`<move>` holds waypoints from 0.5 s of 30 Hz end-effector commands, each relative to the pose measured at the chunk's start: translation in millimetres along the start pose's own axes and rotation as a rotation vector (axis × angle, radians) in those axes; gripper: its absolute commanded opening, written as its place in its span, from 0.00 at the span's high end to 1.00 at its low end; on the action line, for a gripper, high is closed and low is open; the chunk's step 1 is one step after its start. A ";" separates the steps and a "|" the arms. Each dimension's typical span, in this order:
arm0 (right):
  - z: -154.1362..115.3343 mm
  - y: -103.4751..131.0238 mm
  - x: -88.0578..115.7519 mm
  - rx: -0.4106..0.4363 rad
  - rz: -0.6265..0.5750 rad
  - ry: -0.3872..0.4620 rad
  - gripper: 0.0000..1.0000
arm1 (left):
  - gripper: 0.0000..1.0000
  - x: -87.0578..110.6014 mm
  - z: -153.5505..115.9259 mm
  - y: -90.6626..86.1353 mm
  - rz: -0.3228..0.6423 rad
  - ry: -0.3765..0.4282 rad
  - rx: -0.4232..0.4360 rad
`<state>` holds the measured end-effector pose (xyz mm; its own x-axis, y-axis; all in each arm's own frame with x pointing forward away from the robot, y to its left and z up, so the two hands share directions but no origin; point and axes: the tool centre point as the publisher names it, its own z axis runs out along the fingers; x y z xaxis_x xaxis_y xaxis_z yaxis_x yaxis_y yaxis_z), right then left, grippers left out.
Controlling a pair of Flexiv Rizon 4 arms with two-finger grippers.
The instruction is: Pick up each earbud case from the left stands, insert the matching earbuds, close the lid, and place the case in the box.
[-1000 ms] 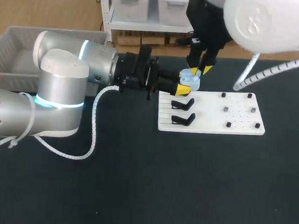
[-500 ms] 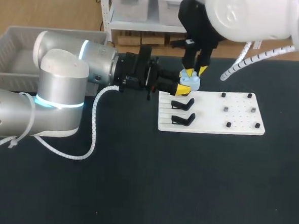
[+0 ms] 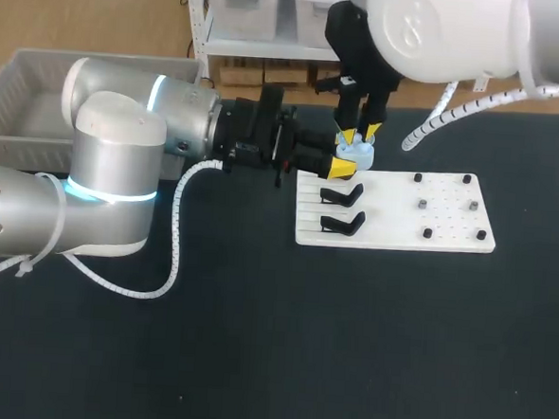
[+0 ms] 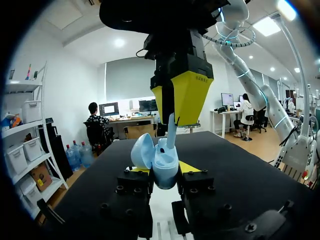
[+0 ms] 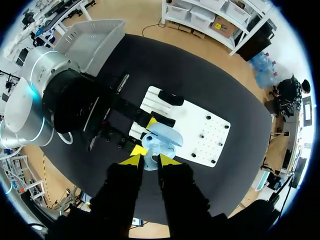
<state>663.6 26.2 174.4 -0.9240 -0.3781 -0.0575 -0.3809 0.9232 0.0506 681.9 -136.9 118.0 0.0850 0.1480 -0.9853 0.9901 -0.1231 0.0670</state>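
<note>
A light blue earbud case [image 3: 357, 155] with its lid open is held just past the white board's far left corner, and my left gripper [image 3: 345, 160] is shut on its body. In the left wrist view the case [image 4: 161, 161] sits upright between the left fingers [image 4: 139, 171]. Directly above it my right gripper [image 3: 359, 135] points down, shut on a pale earbud [image 4: 171, 131] whose stem reaches into the open case. From the right wrist, the case [image 5: 162, 136] lies just ahead of the right gripper [image 5: 150, 161].
The white board [image 3: 449, 234] carries two empty black stands [image 3: 342, 192] [image 3: 341, 223] on its left and small pegs [image 3: 420, 205] on its right. A grey bin [image 3: 21, 89] stands at the table's far left, behind my left arm.
My right arm has shifted left and come down, bringing the earbud onto the open case. The left arm and the case have kept still.
</note>
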 end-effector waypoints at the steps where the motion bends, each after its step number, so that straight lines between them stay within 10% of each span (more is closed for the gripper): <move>1: 2.4 -0.1 -2.5 -0.002 0.000 0.001 1.00 | 1.00 0.8 -0.1 -1.0 0.003 -0.002 -0.004; 15: 9.3 -1.1 -5.9 0.004 -0.001 0.005 1.00 | 1.00 0.8 -0.1 -1.0 0.003 -0.002 -0.004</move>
<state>669.4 27.0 166.8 -0.9237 -0.3795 -0.0526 -0.3820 0.9229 0.0491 681.9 -136.9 118.0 0.0850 0.1480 -0.9853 0.9901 -0.1231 0.0670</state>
